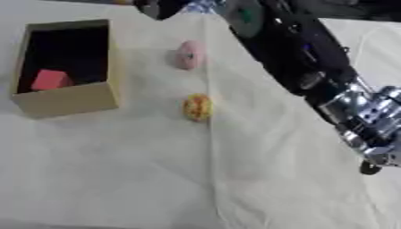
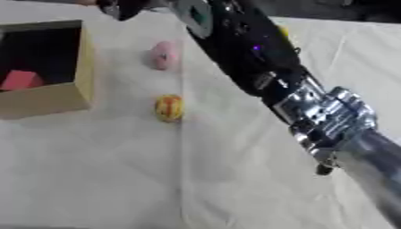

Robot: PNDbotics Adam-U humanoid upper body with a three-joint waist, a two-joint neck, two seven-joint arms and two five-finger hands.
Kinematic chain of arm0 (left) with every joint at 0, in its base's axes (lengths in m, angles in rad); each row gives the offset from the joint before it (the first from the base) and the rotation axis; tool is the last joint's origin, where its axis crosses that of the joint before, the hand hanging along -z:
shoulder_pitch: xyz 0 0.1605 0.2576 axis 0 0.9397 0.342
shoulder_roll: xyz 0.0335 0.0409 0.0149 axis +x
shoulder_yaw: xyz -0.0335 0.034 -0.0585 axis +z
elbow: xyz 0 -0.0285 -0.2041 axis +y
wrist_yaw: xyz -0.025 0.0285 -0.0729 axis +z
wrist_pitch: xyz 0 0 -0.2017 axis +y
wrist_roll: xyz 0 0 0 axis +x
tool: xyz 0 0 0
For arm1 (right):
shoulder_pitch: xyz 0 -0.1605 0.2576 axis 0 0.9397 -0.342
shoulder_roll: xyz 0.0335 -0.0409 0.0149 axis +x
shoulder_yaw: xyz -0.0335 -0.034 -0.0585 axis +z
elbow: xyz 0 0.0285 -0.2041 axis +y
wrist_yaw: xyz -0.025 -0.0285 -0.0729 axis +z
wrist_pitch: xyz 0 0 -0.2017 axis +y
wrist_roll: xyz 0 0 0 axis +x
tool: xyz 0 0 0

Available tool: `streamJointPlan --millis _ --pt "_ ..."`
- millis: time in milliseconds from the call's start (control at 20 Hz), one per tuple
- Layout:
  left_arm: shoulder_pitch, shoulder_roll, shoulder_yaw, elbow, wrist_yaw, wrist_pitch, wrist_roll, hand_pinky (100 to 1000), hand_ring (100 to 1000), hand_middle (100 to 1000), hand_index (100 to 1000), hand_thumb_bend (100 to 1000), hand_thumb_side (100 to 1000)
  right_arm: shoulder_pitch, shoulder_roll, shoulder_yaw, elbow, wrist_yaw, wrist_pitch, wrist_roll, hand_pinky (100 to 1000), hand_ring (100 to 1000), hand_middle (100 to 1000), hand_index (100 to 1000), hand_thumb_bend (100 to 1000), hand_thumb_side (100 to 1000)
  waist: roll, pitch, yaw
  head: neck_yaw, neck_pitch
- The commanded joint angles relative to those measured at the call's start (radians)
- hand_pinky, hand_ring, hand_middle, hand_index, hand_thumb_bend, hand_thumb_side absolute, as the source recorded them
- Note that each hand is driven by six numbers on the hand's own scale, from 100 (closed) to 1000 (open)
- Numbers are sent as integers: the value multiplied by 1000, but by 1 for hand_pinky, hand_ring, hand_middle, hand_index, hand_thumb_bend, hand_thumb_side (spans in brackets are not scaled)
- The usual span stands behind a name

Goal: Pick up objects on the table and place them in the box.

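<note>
Open cardboard box (image 1: 66, 100) at table's left edge w/ red block (image 1: 52, 79) inside, pink round obj (image 1: 189, 54) and yellow-orange round obj (image 1: 197, 107) on white cloth (image 1: 156, 179) right of box, apart, free room around both, right arm (image 1: 313, 67) diagonal across, right hand (image 1: 160, 8) at top edge, finger state can't tell.

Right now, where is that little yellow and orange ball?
The yellow and orange ball lies on the white cloth near the middle of the left eye view, just right of the cardboard box and nearer the robot than the pink object.
</note>
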Motion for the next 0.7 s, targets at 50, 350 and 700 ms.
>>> streamJointPlan --millis 50,350,700 --pt "-28 41 2 -60 9 15 -16 821 778 759 915 688 811 -27 47 -22 48 78 -6 -35 808 597 386 572 100 100 9 -16 14 -33 -18" --pt "-38 29 -11 -92 -1 26 -43 821 778 759 915 689 811 -12 113 -42 143 171 -18 -89 806 595 388 575 100 100 4 -7 36 -46 -24" --pt "-52 9 -21 -93 -16 27 -52 821 778 759 914 688 812 -2 159 -49 202 224 -32 -130 804 595 387 571 100 100 -3 6 52 -51 -26"
